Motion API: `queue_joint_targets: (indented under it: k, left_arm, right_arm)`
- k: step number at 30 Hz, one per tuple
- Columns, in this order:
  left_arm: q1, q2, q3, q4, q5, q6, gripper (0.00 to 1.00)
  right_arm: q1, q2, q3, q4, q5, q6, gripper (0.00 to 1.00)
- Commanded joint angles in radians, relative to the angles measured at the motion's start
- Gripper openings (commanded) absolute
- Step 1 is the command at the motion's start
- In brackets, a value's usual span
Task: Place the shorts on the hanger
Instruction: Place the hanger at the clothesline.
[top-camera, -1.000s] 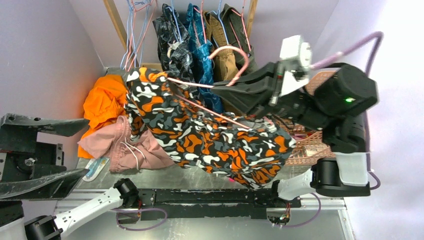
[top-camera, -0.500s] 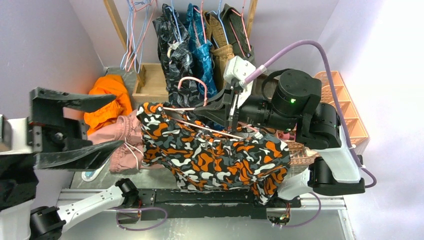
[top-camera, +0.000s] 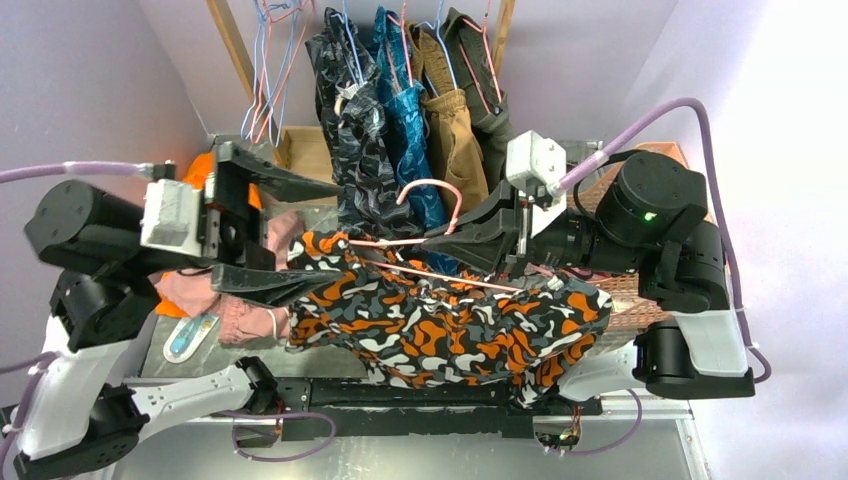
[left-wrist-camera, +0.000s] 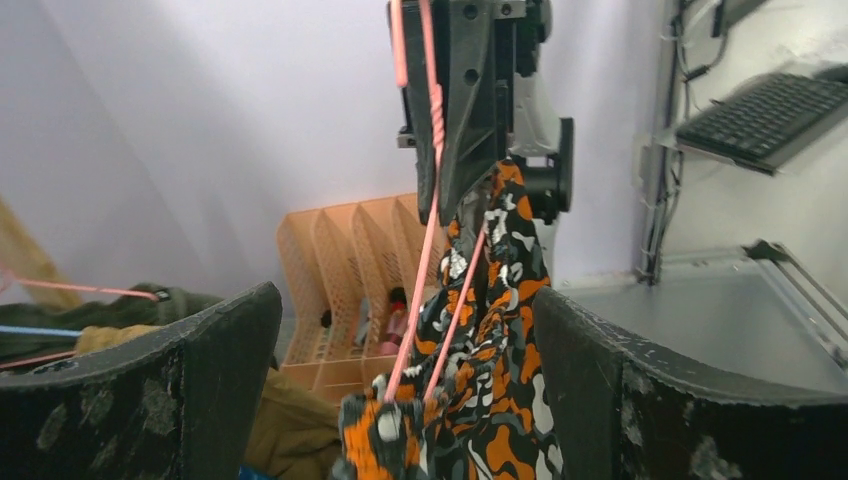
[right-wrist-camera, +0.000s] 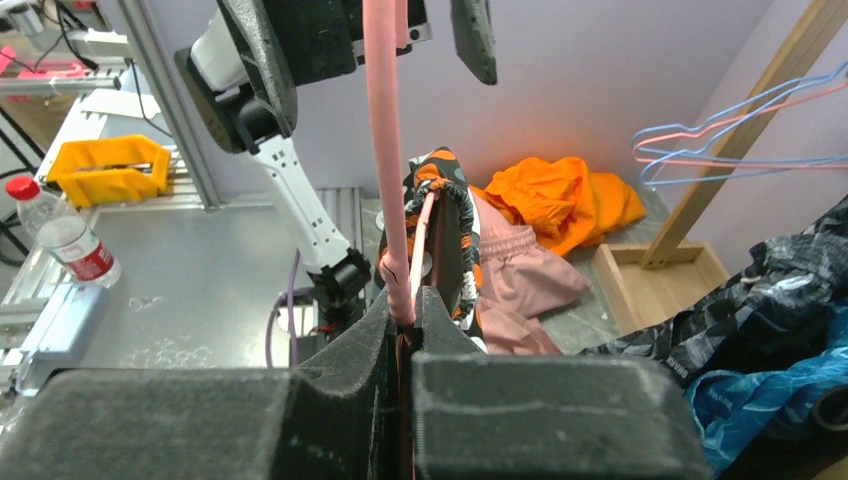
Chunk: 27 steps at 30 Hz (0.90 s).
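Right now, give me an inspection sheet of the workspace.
Surface: metal table, largely under clothes.
Job's things: camo shorts draped over the pink hanger.
Clutter: orange garment, pink shorts, wooden box, mesh organiser.
Jaws: left jaws open, facing the shorts' end; right jaws shut on the hanger.
Cables: lilac cables off both wrists, slack loops near the bases.
Surroundings: hung clothes, spare hangers, lilac walls.

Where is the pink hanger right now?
Top view, centre: the hanger is clamped in the right gripper, the shorts draped over it, the open left gripper at its other end.
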Motion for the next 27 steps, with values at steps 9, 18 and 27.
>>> queue_joint_targets:
  k: [9, 18, 27]
  left_arm:
    - [0.003, 0.227, 0.15, -0.223, 0.291, 0.05, 0.86]
    - [0.002, 0.3, 0.149, -0.31, 0.315, 0.068, 0.79]
    - [-0.009, 0.336, 0.161, -0.312, 0.292, 0.068, 0.6]
  right_arm:
    - [0.002, -0.059, -0.127, -0.007, -0.012, 0.003, 0.0]
    - [0.002, -0.083, -0.148, 0.002, 0.002, -0.018, 0.0]
    - [0.002, -0.075, -0.169, 0.035, 0.031, -0.018, 0.0]
